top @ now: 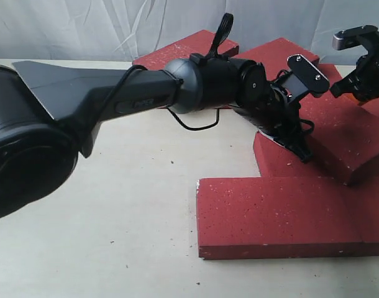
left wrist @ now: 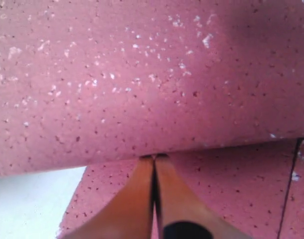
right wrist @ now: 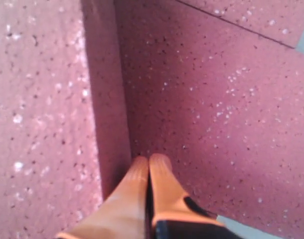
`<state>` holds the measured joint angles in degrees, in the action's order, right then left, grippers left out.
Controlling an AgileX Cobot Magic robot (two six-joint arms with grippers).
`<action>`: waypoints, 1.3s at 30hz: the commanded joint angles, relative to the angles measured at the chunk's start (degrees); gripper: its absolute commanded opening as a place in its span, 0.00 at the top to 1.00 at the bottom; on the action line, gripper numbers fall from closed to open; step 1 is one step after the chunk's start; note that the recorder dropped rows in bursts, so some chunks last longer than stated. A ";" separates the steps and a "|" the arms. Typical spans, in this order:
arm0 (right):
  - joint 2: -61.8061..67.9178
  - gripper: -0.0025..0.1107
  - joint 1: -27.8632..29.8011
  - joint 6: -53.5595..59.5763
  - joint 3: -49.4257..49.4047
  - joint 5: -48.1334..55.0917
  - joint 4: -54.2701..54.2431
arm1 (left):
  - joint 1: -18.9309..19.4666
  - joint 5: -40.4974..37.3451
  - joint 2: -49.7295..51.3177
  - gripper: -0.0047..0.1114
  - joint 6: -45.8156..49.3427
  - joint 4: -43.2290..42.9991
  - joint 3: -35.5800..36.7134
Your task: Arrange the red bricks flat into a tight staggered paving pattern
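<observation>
Several dark-red bricks lie at the right of the table. A long brick (top: 283, 217) lies flat at the front, and a tilted brick (top: 338, 139) rests partly on others behind it. My left gripper (top: 305, 154) reaches across and is shut, its tips (left wrist: 154, 158) pressed against the edge of a raised brick (left wrist: 142, 74) above a lower brick (left wrist: 231, 189). My right gripper (top: 342, 92) is shut too, with nothing in it. Its tips (right wrist: 149, 160) touch the side wall of a raised brick (right wrist: 37, 124) and rest on a lower brick (right wrist: 217, 99).
Two more bricks (top: 186, 48) (top: 276, 53) lie at the back by the white curtain. The left arm's dark body (top: 84, 105) spans the left half of the exterior view. Bare pale table (top: 115, 236) lies in front and to the left.
</observation>
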<state>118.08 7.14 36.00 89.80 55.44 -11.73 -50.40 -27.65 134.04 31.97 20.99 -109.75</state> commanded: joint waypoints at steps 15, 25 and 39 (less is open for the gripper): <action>-8.87 0.99 -0.84 0.34 0.32 14.16 -2.38 | -2.25 -8.53 -7.26 0.96 -1.04 -4.10 -1.27; -11.65 0.99 -10.42 0.16 0.20 13.68 -2.28 | -3.10 -8.49 -15.26 0.96 -5.98 -9.15 8.90; -7.72 0.99 -26.26 -1.10 0.20 7.14 -2.39 | -2.95 -0.83 -31.70 0.96 -22.73 -22.44 36.64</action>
<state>108.38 -15.68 35.49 90.05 62.01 -11.79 -53.25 -34.57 106.17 13.13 1.27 -77.99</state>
